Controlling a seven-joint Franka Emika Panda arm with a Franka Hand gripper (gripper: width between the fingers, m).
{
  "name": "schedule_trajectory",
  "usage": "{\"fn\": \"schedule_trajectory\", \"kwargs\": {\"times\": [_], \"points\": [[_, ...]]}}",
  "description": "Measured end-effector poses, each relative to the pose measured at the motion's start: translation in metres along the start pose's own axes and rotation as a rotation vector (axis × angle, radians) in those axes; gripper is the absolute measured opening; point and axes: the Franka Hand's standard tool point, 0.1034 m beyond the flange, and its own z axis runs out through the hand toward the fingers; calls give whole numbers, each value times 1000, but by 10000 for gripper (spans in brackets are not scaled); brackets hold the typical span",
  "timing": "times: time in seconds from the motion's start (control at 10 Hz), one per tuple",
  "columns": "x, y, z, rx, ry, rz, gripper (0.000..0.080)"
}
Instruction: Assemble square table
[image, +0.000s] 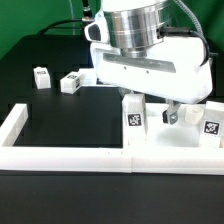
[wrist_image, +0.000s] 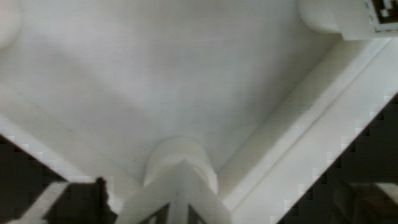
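Two leg blocks (image: 70, 82) on table (image: 90, 115), exterior view's left of slab (image: 172, 138).

You see white slab (image: 178, 142) flat, exterior view's right; upright leg (image: 135, 112) at its corner (tag forward); loose leg (image: 42, 76) and second loose leg (image: 70, 82) apart, leftward.

Tabletop (image: 70, 115) was matt black; square table (wrist_image: 178, 80) slab smooth matt white, plastic-looking; arm casing (image: 150, 65) glossy white with metal collar (image: 135, 25)

**Wrist camera: items I can see**

1. Square table slab (wrist_image: 178, 80): white and flat, fills most of my picture, with a raised edge crossing it on a slant.
2. Leg block (wrist_image: 169, 185): white, rounded, blurred, very close to the lens.
3. Rounded white piece (wrist_image: 352, 14): dark patch, cut off by the frame.
4. Dark table (wrist_image: 32, 185): beyond the slab's edges.
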Motion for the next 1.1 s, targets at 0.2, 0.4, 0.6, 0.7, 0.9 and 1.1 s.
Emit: {"fn": "schedule_trajectory", "kwargs": {"times": [0.2,0.4,0.6,0.7,0.9,1.1], "points": [[0,0,0,-1,0,-125,648],[3,7,0,-1,9,-335,648],[12,16,-6,-1,10,-460,648],[13,16,-6,0,12,-450,648],[12,16,-5,-1,10,-430,648],[11,15,-4,2,9,-348,391]]}}
